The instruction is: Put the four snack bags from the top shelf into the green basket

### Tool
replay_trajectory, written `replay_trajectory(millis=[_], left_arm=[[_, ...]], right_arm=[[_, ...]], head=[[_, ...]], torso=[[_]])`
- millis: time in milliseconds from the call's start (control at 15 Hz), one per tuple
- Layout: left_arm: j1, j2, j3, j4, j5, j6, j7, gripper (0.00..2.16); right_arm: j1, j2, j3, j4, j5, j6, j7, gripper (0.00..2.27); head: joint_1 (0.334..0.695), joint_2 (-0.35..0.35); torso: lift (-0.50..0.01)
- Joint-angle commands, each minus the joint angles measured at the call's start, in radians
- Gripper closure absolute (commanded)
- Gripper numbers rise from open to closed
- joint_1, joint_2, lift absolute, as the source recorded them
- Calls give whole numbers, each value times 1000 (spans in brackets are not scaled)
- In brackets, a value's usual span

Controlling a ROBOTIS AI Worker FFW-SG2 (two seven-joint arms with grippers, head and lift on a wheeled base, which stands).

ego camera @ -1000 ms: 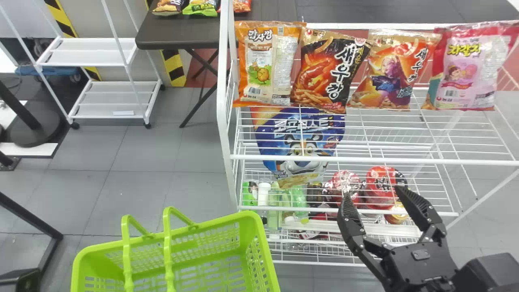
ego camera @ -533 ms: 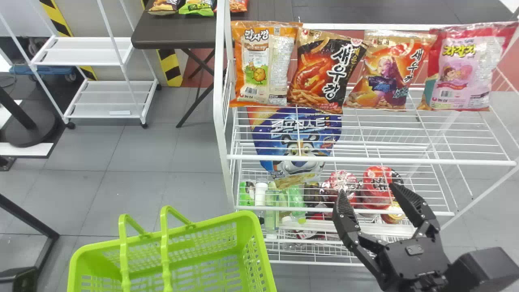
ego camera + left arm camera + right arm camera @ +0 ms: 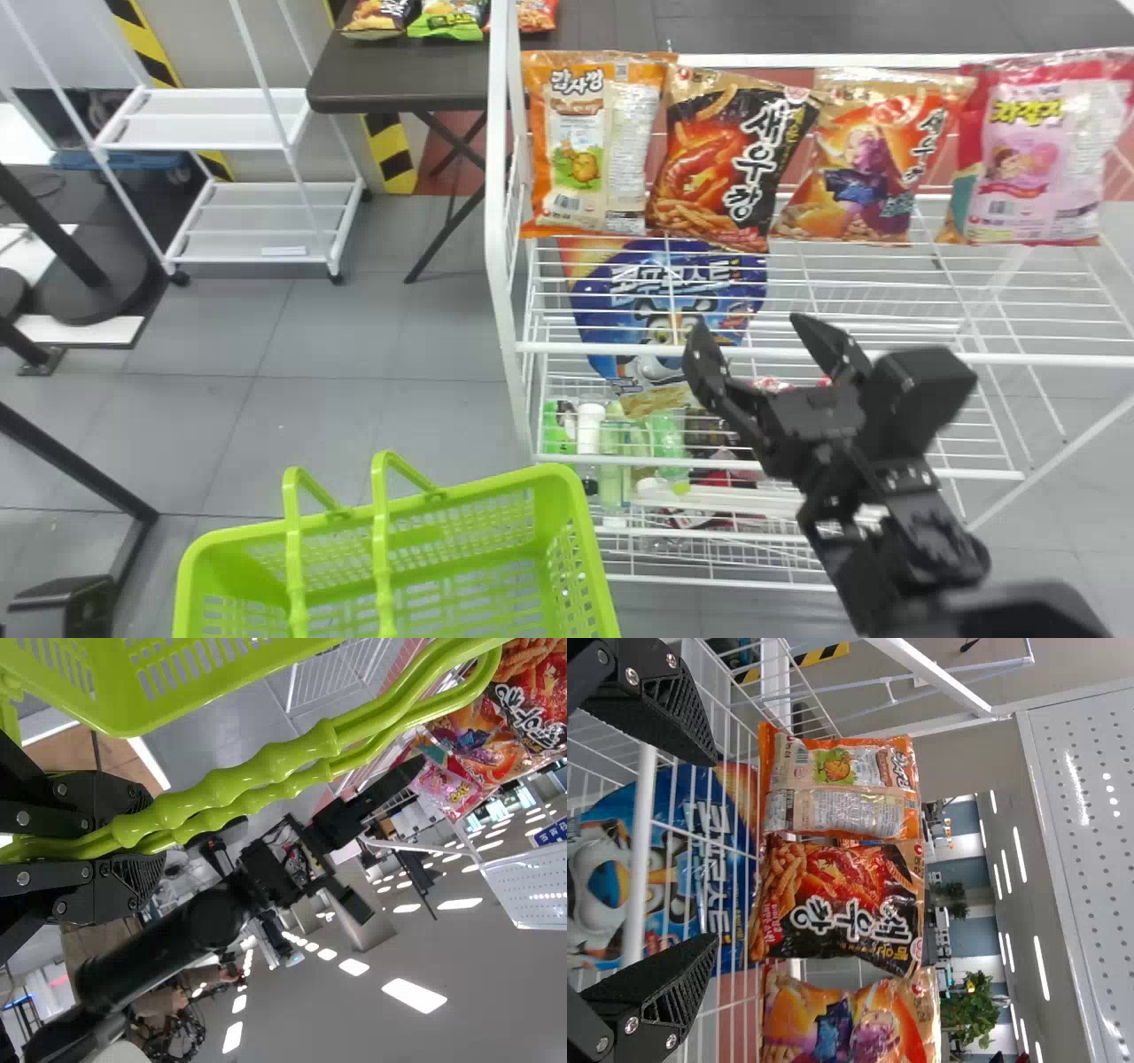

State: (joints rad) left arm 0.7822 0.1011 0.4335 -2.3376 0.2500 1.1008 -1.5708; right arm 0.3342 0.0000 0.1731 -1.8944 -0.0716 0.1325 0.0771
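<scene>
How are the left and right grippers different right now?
The left gripper is closed on the basket handles; the right gripper is open and empty. The left gripper is at the green basket; the right gripper faces the snack bags. Both are black, with two fingers.

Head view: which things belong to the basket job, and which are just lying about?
Job:
- orange-cream bag, black-red bag, gold-orange bag, pink bag
- lime-green plastic basket
- black right hand

Lying about:
- blue tiger-print pouch
- green plastic bottles
- three snack bags on dark table
</scene>
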Motion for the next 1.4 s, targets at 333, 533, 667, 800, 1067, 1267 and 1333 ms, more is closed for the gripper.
replay_trajectory(millis=[333,533,667,800,1067,1267,1333], left_arm=[[-35,26,-1,46,8,6,-10,2148],[-57,40,-12,69,14,15,-10,2148],[-58,40,-12,76,17,18,-10,2148],[-63,40,-9,84,17,18,-10,2148],[-70,40,-2,96,20,18,-10,2148],[-92,45,-4,121,20,18,-10,2148],[-97,48,-5,126,20,18,-10,2148]], right_arm=[[-469,1,74,466,-96,-14,-46,124],[-653,1,115,716,-169,-124,-42,120],[-750,1,138,857,-208,-185,-10,117],[-840,1,144,994,-266,-241,61,117],[-998,1,146,1216,-353,-259,158,127],[-1024,1,141,1235,-343,-222,217,576],[-1028,1,132,1241,-340,-198,233,745]], head=[[695,147],[695,133],[695,133],[695,143],[695,137],[695,128],[695,133]], torso=[[0],[0],[0],[0],[0],[0],[0]])
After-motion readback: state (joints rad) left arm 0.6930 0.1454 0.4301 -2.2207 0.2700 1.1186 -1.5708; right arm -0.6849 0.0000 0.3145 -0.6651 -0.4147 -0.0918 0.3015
